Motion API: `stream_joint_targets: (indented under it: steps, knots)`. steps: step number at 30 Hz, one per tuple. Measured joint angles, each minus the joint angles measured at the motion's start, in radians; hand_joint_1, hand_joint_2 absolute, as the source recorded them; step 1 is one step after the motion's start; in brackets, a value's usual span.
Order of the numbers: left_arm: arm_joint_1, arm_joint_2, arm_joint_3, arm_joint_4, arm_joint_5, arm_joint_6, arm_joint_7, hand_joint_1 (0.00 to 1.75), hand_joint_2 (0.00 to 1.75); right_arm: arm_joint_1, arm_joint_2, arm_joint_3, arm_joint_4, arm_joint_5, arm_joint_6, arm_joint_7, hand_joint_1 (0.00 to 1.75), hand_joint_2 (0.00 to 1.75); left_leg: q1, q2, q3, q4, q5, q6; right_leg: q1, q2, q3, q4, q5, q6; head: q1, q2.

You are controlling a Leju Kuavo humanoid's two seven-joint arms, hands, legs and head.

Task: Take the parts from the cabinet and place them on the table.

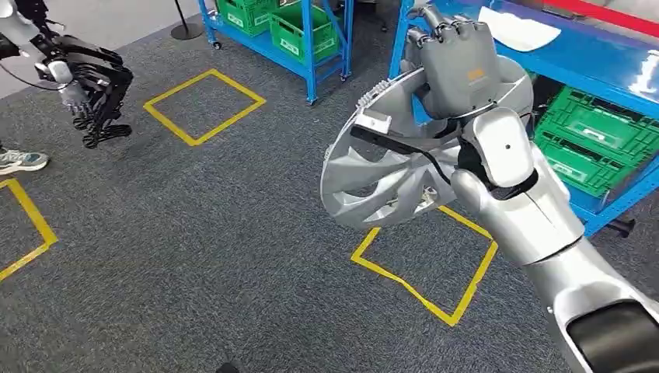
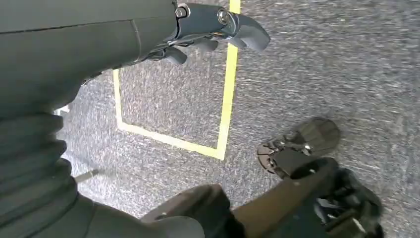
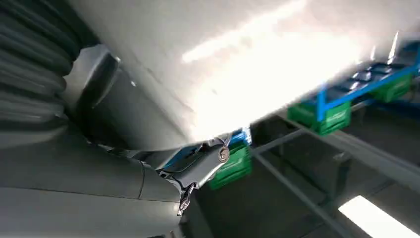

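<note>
Grey carpet (image 1: 194,249) marked with yellow tape squares (image 1: 204,105) covers the floor in the head view, with blue shelving (image 1: 614,70) holding green crates (image 1: 591,140) at the right and a second blue rack (image 1: 311,54) with more crates farther back. The right hand (image 1: 455,58) grips a silver wheel cover (image 1: 381,183) by its rim, holding it up in the air in front of the shelving. A person's shoe (image 1: 19,161) shows at the left edge.

From the left wrist, the left hand (image 2: 198,37) hangs over the carpet (image 2: 322,64) and a tape square (image 2: 225,99), fingers loosely curled and holding nothing.

From the right wrist, the wheel cover (image 3: 237,59) is a bright, blurred surface pressed against the right hand (image 3: 193,168), with green crates (image 3: 327,114) beyond.
</note>
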Motion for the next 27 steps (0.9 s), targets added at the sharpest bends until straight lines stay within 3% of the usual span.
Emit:
stream_joint_targets:
  steps: [1, 2, 3, 5, 6, 7, 9, 10, 11, 12, 13, 14, 15, 16, 17, 18, 20, 21, 22, 24, 25, 26, 27]
  knots:
    - [0.001, -0.003, 0.0, 0.0, -0.001, 0.0, 0.001, 0.0, 1.75, 0.0, -0.001, 0.0, 0.001, 0.001, 0.0, 0.004, 1.75, 1.75, 0.004, -0.01, -0.001, -0.004, 0.005, 0.007, -0.006, 0.055, -0.004, 0.017, -0.015, 0.008, 0.003, 0.0]
    - [0.0, -0.003, 0.0, 0.0, -0.003, 0.0, 0.003, 0.0, 1.75, 0.0, -0.001, 0.0, 0.001, 0.002, -0.002, 0.008, 1.75, 1.75, 0.005, -0.019, -0.004, -0.005, 0.008, 0.012, -0.009, 0.099, -0.024, 0.059, -0.048, 0.008, 0.004, 0.0]
    - [-0.003, -0.002, 0.0, 0.0, -0.003, 0.001, 0.005, 0.0, 1.75, 0.0, -0.001, 0.0, 0.001, 0.003, -0.003, 0.01, 1.75, 1.75, 0.005, -0.029, -0.006, -0.005, 0.011, 0.017, -0.009, 0.122, -0.058, 0.137, -0.091, 0.009, 0.005, 0.0]
    - [-0.005, -0.002, 0.0, 0.0, -0.006, 0.001, 0.006, 0.0, 1.75, 0.008, -0.004, 0.0, 0.003, 0.006, -0.003, 0.013, 1.75, 1.75, 0.002, -0.058, -0.012, -0.003, 0.014, 0.02, -0.007, 0.134, -0.131, 0.294, -0.152, 0.008, 0.007, 0.0]
    - [-0.004, -0.002, 0.0, 0.0, -0.008, 0.001, 0.008, 0.0, 1.75, 0.013, -0.004, 0.001, 0.004, 0.006, -0.003, 0.013, 1.75, 1.75, 0.002, -0.073, -0.015, -0.001, 0.015, 0.02, -0.006, 0.135, -0.145, 0.319, -0.149, 0.007, 0.007, 0.0]
    - [-0.002, -0.002, 0.0, 0.0, -0.008, 0.0, 0.009, 0.0, 1.75, 0.015, -0.004, 0.002, 0.004, 0.008, -0.003, 0.013, 1.75, 1.75, 0.002, -0.087, -0.017, 0.002, 0.016, 0.018, -0.006, 0.136, -0.135, 0.294, -0.125, 0.004, 0.007, 0.0]
    - [-0.001, -0.002, 0.0, 0.0, -0.008, 0.0, 0.01, 0.0, 1.75, 0.014, -0.004, 0.002, 0.004, 0.01, -0.003, 0.013, 1.75, 1.75, 0.002, -0.117, -0.02, 0.008, 0.019, 0.015, -0.007, 0.15, -0.057, 0.139, -0.039, -0.005, 0.008, 0.0]
    - [-0.002, -0.003, 0.0, 0.0, -0.008, 0.0, 0.01, 0.0, 1.75, 0.011, -0.004, 0.002, 0.004, 0.01, -0.003, 0.013, 1.75, 1.75, 0.002, -0.131, -0.021, 0.01, 0.02, 0.012, -0.007, 0.186, -0.009, 0.046, -0.003, -0.011, 0.008, 0.0]
    - [-0.003, -0.004, 0.0, 0.0, -0.008, 0.0, 0.01, 0.0, 1.75, 0.009, -0.004, 0.002, 0.004, 0.01, -0.003, 0.014, 1.75, 1.75, -0.003, -0.141, -0.029, 0.013, 0.022, 0.004, -0.01, 0.22, 0.0, 0.019, -0.02, -0.013, 0.007, 0.0]
    - [-0.004, -0.003, 0.0, 0.0, -0.008, 0.0, 0.011, 0.0, 1.75, 0.004, -0.004, 0.002, 0.004, 0.01, -0.002, 0.014, 1.75, 1.75, 0.003, -0.155, -0.035, 0.013, 0.027, -0.004, -0.008, 0.204, -0.003, 0.017, -0.014, -0.008, 0.008, 0.0]
    - [-0.002, -0.003, 0.0, 0.0, -0.008, 0.0, 0.011, 0.0, 1.75, 0.002, -0.004, 0.002, 0.004, 0.008, -0.001, 0.013, 1.75, 1.75, 0.007, -0.163, -0.039, 0.01, 0.031, -0.011, -0.003, 0.195, -0.004, 0.017, -0.013, -0.011, 0.006, 0.0]
    - [0.001, -0.003, 0.0, 0.0, -0.009, -0.001, 0.012, 0.0, 1.75, -0.001, -0.003, 0.002, 0.004, 0.008, 0.0, 0.013, 1.75, 1.75, 0.011, -0.176, -0.04, 0.003, 0.037, -0.019, 0.0, 0.185, -0.004, 0.017, -0.011, -0.017, 0.009, 0.0]
    - [0.005, -0.003, 0.0, 0.0, -0.009, -0.001, 0.012, 0.0, 1.75, -0.006, -0.003, 0.003, 0.005, 0.008, 0.001, 0.012, 1.75, 1.75, 0.007, -0.189, -0.043, -0.001, 0.042, -0.028, -0.006, 0.171, -0.002, 0.007, -0.004, -0.026, 0.009, 0.0]
    - [0.008, 0.001, 0.001, 0.0, -0.009, -0.002, 0.012, 0.0, 1.75, -0.014, -0.002, 0.004, 0.005, 0.007, 0.002, 0.011, 1.75, 1.75, 0.008, -0.166, -0.05, 0.005, 0.037, -0.028, -0.013, 0.152, 0.001, -0.002, 0.003, -0.031, 0.01, 0.0]
    - [0.008, -0.004, 0.001, 0.0, -0.01, -0.002, 0.011, 0.0, 1.75, -0.018, 0.0, 0.005, 0.006, 0.003, 0.001, 0.011, 1.75, 1.75, 0.0, -0.104, -0.062, 0.033, 0.014, -0.034, -0.012, 0.147, 0.004, -0.007, 0.006, -0.035, -0.002, 0.0]
    - [0.006, -0.003, 0.001, 0.0, -0.01, -0.002, 0.01, 0.0, 1.75, -0.024, 0.0, 0.005, 0.008, 0.001, 0.0, 0.011, 1.75, 1.75, 0.002, -0.069, -0.089, 0.094, -0.024, -0.04, -0.011, 0.133, 0.003, -0.007, 0.006, -0.036, -0.008, 0.0]
    - [0.001, -0.003, 0.001, 0.0, -0.011, -0.003, 0.009, 0.0, 1.75, -0.026, -0.001, 0.007, 0.012, 0.0, 0.001, 0.01, 1.75, 1.75, 0.009, -0.045, -0.15, 0.235, -0.087, -0.049, -0.008, 0.104, 0.003, -0.006, 0.005, -0.039, -0.007, 0.0]
    - [0.0, -0.003, 0.001, 0.0, -0.011, -0.003, 0.008, 0.0, 1.75, -0.025, -0.001, 0.01, 0.013, -0.001, 0.001, 0.01, 1.75, 1.75, 0.009, -0.041, -0.167, 0.275, -0.095, -0.051, -0.009, 0.09, 0.002, -0.006, 0.005, -0.04, -0.008, 0.0]
    - [0.0, -0.002, 0.001, 0.0, -0.011, -0.003, 0.008, 0.0, 1.75, -0.025, -0.001, 0.012, 0.016, -0.001, 0.001, 0.01, 1.75, 1.75, 0.011, -0.036, -0.159, 0.268, -0.082, -0.052, -0.009, 0.077, 0.002, -0.005, 0.004, -0.04, -0.008, 0.0]
    - [0.002, 0.0, 0.002, 0.0, -0.011, -0.003, 0.008, 0.0, 1.75, -0.025, -0.001, 0.014, 0.018, -0.002, 0.0, 0.01, 1.75, 1.75, 0.014, -0.018, -0.086, 0.144, -0.016, -0.054, -0.01, 0.053, 0.002, -0.003, 0.001, -0.035, -0.008, 0.0]
    - [0.002, 0.0, 0.003, 0.0, -0.011, -0.003, 0.008, 0.0, 1.75, -0.027, -0.001, 0.014, 0.018, -0.001, -0.001, 0.01, 1.75, 1.75, 0.013, 0.014, -0.039, 0.062, 0.016, -0.053, -0.01, 0.043, 0.003, 0.0, -0.002, -0.03, -0.008, 0.0]
    - [0.0, -0.002, 0.003, 0.0, -0.011, -0.003, 0.008, 0.0, 1.75, -0.029, -0.001, 0.014, 0.018, -0.001, -0.001, 0.01, 1.75, 1.75, 0.005, 0.074, -0.018, 0.012, 0.002, -0.053, -0.005, 0.034, 0.003, 0.003, -0.006, -0.025, -0.009, 0.0]
    - [-0.001, -0.002, 0.003, -0.001, -0.011, -0.003, 0.007, 0.0, 1.75, -0.033, -0.002, 0.014, 0.018, -0.004, -0.002, 0.011, 1.75, 1.75, 0.003, 0.062, -0.016, 0.007, 0.01, -0.032, 0.004, 0.027, -0.002, 0.009, -0.009, -0.019, -0.009, 0.0]
